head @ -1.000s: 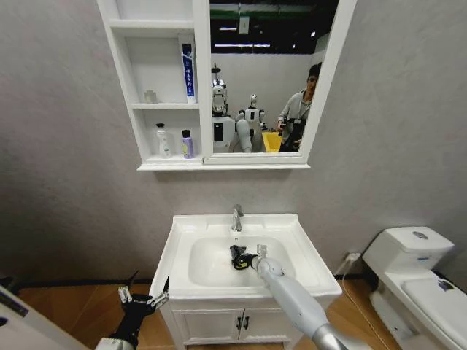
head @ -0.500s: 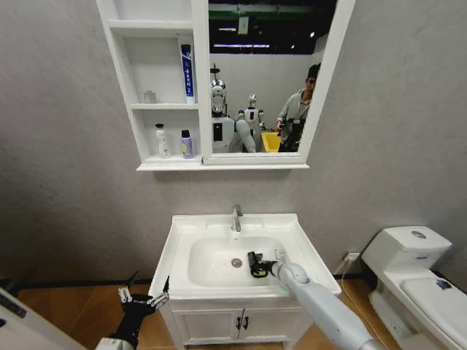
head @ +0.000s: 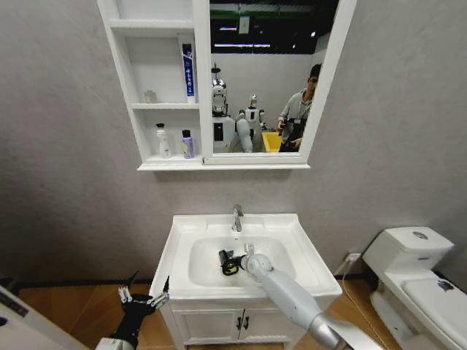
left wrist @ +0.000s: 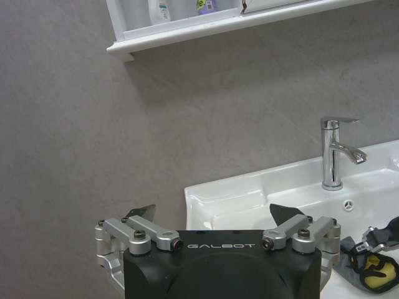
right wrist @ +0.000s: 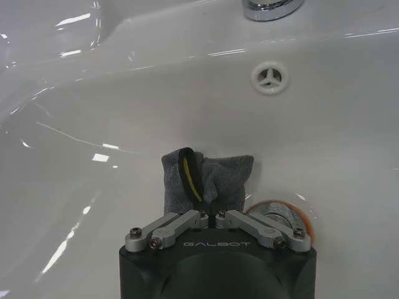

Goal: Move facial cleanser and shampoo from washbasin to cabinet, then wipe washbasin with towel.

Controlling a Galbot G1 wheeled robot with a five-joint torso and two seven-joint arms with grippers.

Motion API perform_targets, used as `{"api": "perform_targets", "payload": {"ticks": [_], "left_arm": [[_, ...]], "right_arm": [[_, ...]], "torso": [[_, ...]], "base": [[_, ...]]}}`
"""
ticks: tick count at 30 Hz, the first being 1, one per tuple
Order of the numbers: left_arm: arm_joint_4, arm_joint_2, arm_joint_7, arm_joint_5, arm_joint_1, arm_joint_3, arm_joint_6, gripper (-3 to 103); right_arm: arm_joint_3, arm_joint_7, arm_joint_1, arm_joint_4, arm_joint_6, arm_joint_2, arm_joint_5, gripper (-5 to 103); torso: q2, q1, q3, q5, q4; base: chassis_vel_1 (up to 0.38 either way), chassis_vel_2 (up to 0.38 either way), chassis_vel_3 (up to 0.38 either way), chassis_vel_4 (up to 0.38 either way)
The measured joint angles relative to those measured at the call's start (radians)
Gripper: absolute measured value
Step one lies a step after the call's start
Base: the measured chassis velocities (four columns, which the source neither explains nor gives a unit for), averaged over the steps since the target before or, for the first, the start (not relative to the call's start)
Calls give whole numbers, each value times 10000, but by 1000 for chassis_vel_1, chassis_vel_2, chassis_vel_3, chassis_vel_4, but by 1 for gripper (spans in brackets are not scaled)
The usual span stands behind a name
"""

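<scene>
Washbasin [head: 303, 251] bowl: right gripper [head: 232, 263], jaws seemingly clenched on towel [head: 228, 264], has swept leftward

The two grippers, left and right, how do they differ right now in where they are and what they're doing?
The right gripper is down in the washbasin bowl, while the left gripper hangs low beside the washbasin's front corner. The right gripper is shut on the towel, pressing it near the drain; the left gripper is open and holds nothing. Both have silver fingers on a black body.
</scene>
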Motion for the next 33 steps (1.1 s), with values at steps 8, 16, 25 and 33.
{"api": "perform_targets", "payload": {"ticks": [8, 16, 25, 33], "left_arm": [[0, 0, 0, 0, 0, 0, 0, 100], [0, 0, 0, 0, 0, 0, 0, 100], [0, 0, 0, 0, 0, 0, 0, 100], [0, 0, 0, 0, 1, -1, 0, 100]], "right_arm": [[665, -51, -718, 852, -14, -1820, 166, 1], [585, -113, -650, 617, 40, -1134, 84, 1], [227, 200, -343, -5, 214, 413, -111, 1], [1260, 54, -1221, 855, 533, -1420, -132, 1]], "torso": [[0, 0, -1, -5, -13], [0, 0, 0, 3, -6], [0, -1, -1, -2, -1], [0, 0, -1, 4, -6]], "base": [[0, 0, 0, 0], [0, 0, 0, 0], [0, 0, 0, 0], [0, 0, 0, 0]]}}
